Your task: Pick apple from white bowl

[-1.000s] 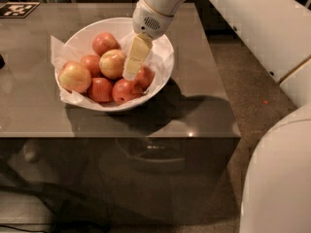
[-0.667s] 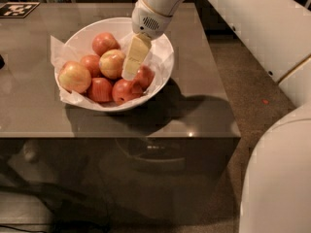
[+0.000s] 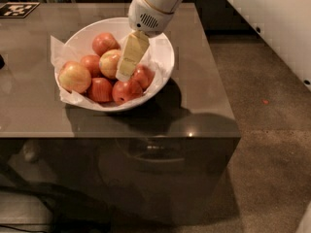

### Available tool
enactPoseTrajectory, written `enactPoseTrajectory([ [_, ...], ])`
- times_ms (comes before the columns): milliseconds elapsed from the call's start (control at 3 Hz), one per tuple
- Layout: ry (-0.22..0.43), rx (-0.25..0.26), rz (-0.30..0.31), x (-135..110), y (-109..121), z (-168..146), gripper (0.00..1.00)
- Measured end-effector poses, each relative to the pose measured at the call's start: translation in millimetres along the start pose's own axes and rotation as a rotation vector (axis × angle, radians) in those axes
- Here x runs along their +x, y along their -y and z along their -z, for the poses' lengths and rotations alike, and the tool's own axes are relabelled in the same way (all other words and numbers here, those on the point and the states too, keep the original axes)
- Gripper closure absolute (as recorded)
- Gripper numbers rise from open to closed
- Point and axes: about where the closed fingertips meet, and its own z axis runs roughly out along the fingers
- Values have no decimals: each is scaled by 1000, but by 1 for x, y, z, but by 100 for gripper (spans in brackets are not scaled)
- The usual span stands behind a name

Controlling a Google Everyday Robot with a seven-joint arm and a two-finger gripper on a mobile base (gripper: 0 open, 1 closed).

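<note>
The white bowl (image 3: 166, 57), lined with crinkled white paper, stands on a grey-brown table and holds several apples. The apple (image 3: 109, 63), pale yellow-green with a pink blush, lies near the middle of the bowl. My gripper (image 3: 124, 73) reaches down into the bowl from the upper right. Its cream-coloured tip sits right against the apple's right side, between it and a red apple (image 3: 144, 75). A second pale yellow-pink apple (image 3: 74, 76) lies at the bowl's left edge. Deep red apples (image 3: 126, 91) fill the front.
The table (image 3: 194, 101) ends at its front edge just below the bowl and at its right edge near the floor. A black-and-white marker tag (image 3: 17, 8) lies at the table's far left corner. My white arm (image 3: 272, 23) spans the upper right.
My white arm has shifted, baring more floor at the right. My gripper stays down in the bowl beside the pale apple, and the apples have not moved.
</note>
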Motion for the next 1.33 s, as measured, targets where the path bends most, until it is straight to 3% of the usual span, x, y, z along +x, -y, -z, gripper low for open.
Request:
enactPoseTrajectory([
  [333, -10, 8, -32, -8, 5, -7, 0],
  [667, -6, -22, -64, -15, 2, -26, 0],
  [1000, -7, -23, -65, -15, 2, -26, 0],
  [1333, -17, -67, -83, -13, 0, -44, 0],
])
